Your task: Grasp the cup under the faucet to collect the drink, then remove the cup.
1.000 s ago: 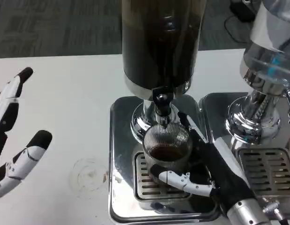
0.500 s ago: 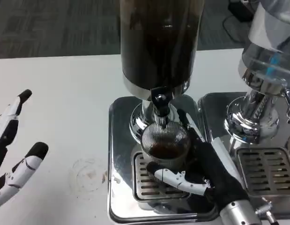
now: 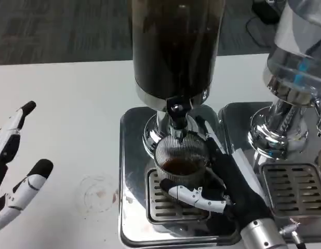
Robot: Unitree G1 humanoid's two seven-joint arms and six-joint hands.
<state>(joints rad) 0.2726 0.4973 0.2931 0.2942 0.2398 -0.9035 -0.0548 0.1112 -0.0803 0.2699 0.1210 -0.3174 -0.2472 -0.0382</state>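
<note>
A ribbed clear cup with dark drink in its bottom stands on the drip grate, right below the faucet of the dark drink dispenser. My right hand wraps around the cup from the right; its thumb crosses the cup's front and other fingers reach behind it. My left hand hovers over the white table at the far left, fingers spread, holding nothing.
A second dispenser with a clear tank stands to the right on its own steel base with a grate. A faint ring stain marks the table left of the steel base.
My left hand has sunk lower at the left edge. My right hand and the cup have stayed in place apart from a slight shift of the picture.
</note>
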